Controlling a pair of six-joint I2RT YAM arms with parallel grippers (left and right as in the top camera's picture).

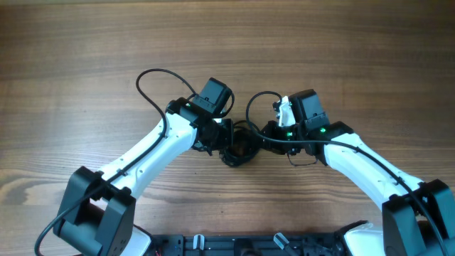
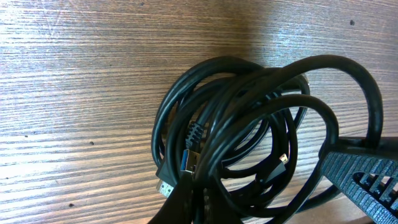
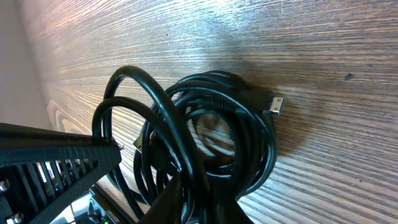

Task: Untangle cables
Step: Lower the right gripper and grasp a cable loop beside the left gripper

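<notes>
Left jaws clench cables [image 2: 219, 66]; right jaws unclear. Blue plug [image 2: 185, 160]: left wrist only.

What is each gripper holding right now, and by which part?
The left gripper is shut on loops of the cables; the right gripper has loops between its jaws, but a grip cannot be told.

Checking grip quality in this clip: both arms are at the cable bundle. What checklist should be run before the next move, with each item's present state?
1. Left gripper shut on a loop of the cables: ok.
2. Right gripper closed on a loop: cannot tell.
3. Grippers on opposite sides of the bundle: ok.
4. Coil loosened: not ok, the loops lie wound together.
5. Blue plug free of the loops: not ok, it is tucked among the strands.
</notes>
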